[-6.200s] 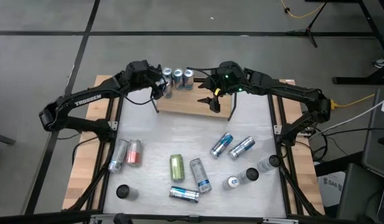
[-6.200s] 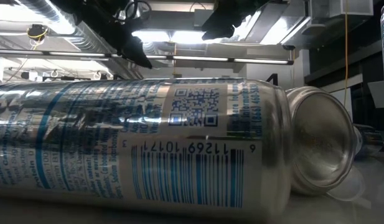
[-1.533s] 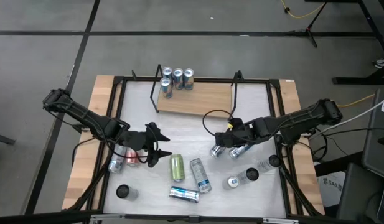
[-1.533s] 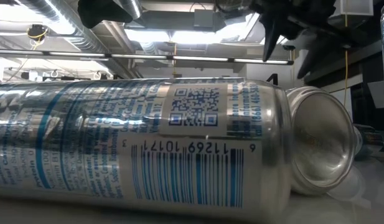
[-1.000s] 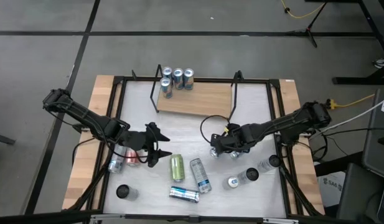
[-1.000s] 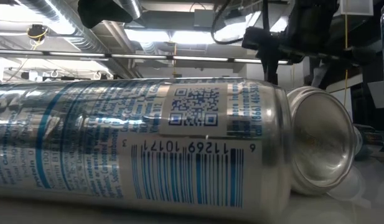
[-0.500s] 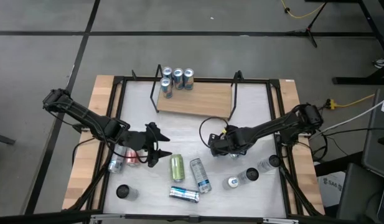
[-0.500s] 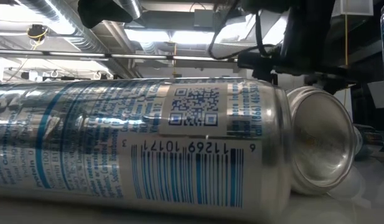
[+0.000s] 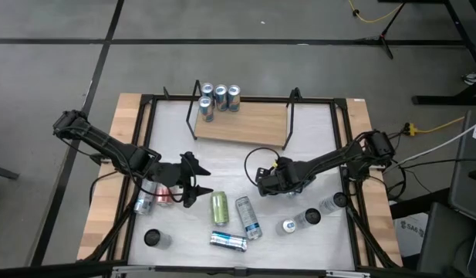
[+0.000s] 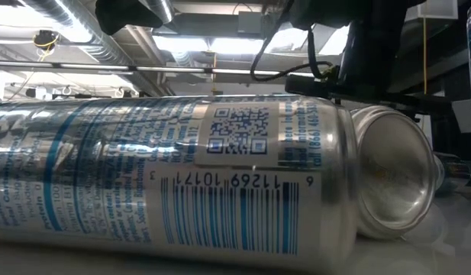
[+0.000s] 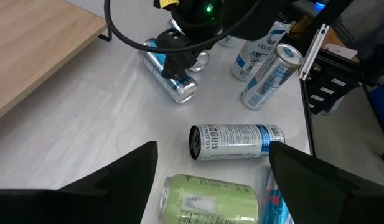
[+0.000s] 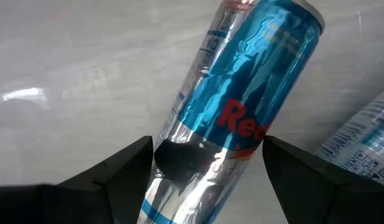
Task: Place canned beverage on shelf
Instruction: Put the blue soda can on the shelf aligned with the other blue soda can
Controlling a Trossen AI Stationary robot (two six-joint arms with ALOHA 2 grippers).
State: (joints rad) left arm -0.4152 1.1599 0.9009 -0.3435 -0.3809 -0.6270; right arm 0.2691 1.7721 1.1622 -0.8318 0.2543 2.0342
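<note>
L gripper hovers over the table's left-centre, jaws apart, holding nothing; red can and a silver one lie just beside it, green can near its tips.

Shelf: at the far edge, four cans upright at its left end, rest of the board bare.

R gripper is low at centre-right, jaws apart and straddling a lying blue-silver can; not yet clamped as far as can be judged.

Risks:
- Can lies on its side and is round; if one finger touches first, it likely rolls out of the jaws.
- A second lying can sits just beside; a closing finger could knock it.
- Can must end upright on the shelf; a poor grip angle may tip it into the four standing there.

Views: R wrist view shows the jaws flanking the can, which the high view hides under the arm. L wrist view shows the R arm over the can pair. Low view is blocked by a lying can.
</note>
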